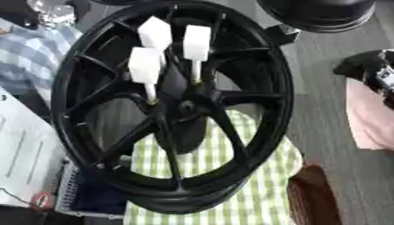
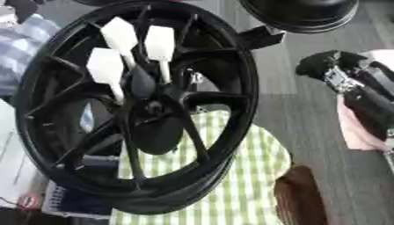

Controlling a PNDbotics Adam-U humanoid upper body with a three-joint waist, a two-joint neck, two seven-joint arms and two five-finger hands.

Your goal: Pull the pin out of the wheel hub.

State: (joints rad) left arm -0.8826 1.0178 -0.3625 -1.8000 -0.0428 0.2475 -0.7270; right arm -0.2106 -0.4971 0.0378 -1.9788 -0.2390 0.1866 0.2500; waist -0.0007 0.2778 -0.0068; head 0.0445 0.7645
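Observation:
A black spoked wheel hub [image 1: 173, 110] lies flat and fills most of both views. Three white pins with blocky heads stick out of its centre: one at the upper left [image 1: 155, 33], one at the upper right [image 1: 197, 42] and one lower left [image 1: 144, 66], each on a thin white stem that enters the hub near the middle. My right hand [image 2: 348, 83], black with silver parts, shows at the right edge, well clear of the wheel and touching no pin. My left hand is partly in sight at the top left corner.
A green-and-white checked cloth [image 1: 261, 176] lies under the wheel. Another black round object [image 1: 319, 13] sits at the top right. White paper [image 1: 19, 149] and a blue basket [image 1: 81, 197] are at the left, a pink thing [image 1: 369, 114] at the right.

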